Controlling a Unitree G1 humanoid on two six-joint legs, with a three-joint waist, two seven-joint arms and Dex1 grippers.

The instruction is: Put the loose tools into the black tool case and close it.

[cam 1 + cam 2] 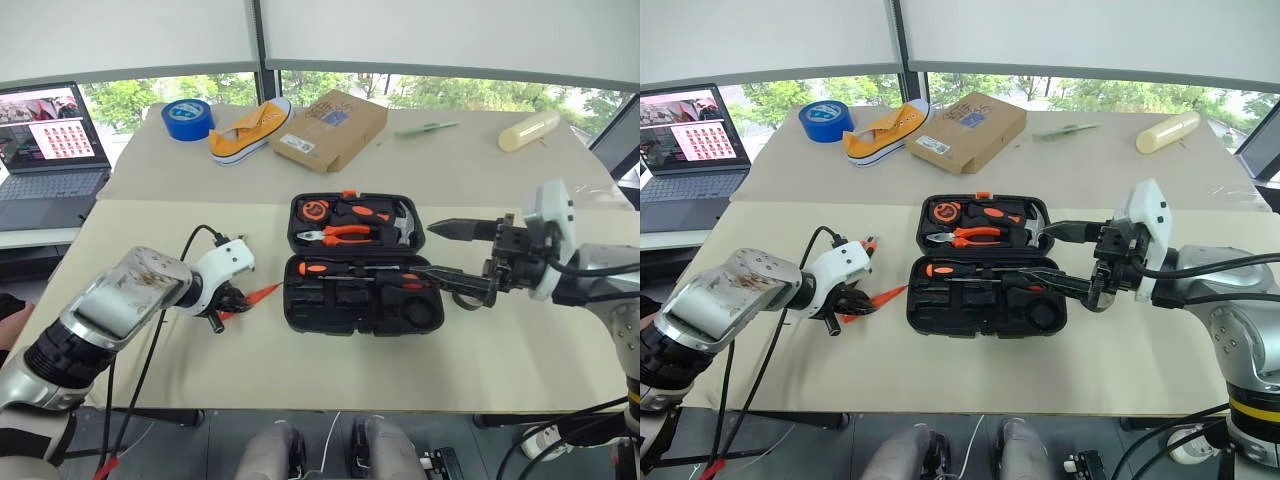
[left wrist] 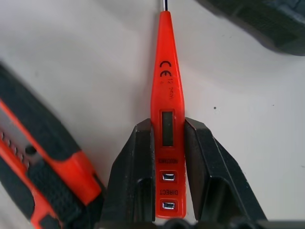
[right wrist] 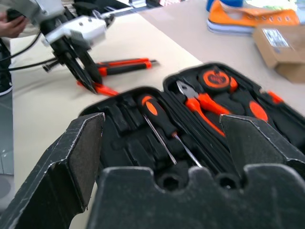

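The black tool case (image 1: 292, 312) lies open in the middle of the table. Pliers, a hammer and a tape measure sit in its far half, and two screwdrivers (image 1: 330, 268) in its near half. Left of the case, the slim orange tester screwdriver (image 2: 164, 71) rests on the table. My left gripper (image 1: 232, 303) points down at it, and its fingers (image 2: 136, 171) press against both sides of the handle. The orange-and-black utility knife (image 2: 43, 176) lies close beside that gripper. My right gripper (image 1: 432, 250) hovers open over the case's right end, holding nothing.
A laptop stands on a separate white desk to the left. On the far table are a blue tape roll (image 1: 187, 118), a yellow shoe (image 1: 250, 128), a cardboard box (image 1: 330, 128) and a cream cylinder (image 1: 528, 130). A person's hand (image 3: 12, 24) shows beyond my left arm. Black cables trail off the table's front left.
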